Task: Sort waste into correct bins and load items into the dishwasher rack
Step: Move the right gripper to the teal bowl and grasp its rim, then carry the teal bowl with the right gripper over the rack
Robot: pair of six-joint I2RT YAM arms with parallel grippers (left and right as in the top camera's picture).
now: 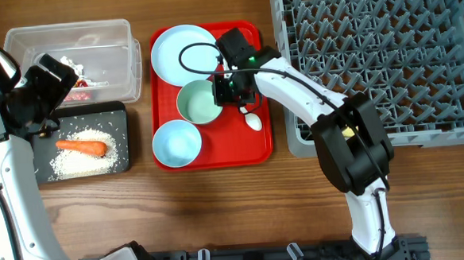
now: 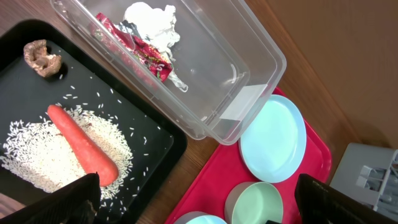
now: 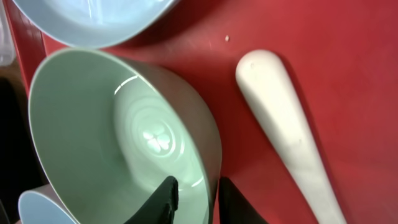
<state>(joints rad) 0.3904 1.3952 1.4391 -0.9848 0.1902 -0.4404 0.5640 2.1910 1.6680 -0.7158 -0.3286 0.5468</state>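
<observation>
Step in hand, as I read it: get the mint bowl off the tray and into the rack.

- The dishwasher rack (image 1: pixel 387 50) is at the right and only a yellow dish shows in it, so take any near row.
- The red tray (image 1: pixel 241 149) is just beside the rack's left edge. It carries the plate (image 1: pixel 182 53), two bowls and the spoon.
- The mint bowl (image 3: pixel 124 137) sits mid-tray, just beside the plate.
- The right gripper (image 3: pixel 196 200) straddles the bowl's wall. One finger is inside and one outside, drawn close and still closing on the rim as far as the wrist view shows.
- The grip is on one side only, so expect the bowl to tip as it lifts.
- Raise it straight up first, slowly, and check it hangs steady before you swing right.
- Clear the rack wall, then lower the bowl on edge between pegs. Don't drop it flat.
- The spoon (image 3: pixel 286 137) lies just beside the bowl, on the outer finger's side. Don't drag it along.
- The left gripper (image 2: pixel 198 199) has its fingers wide apart and holds nothing, up over the black tray (image 2: pixel 155 143) and the clear tub (image 2: pixel 249 56). Park it there.
</observation>
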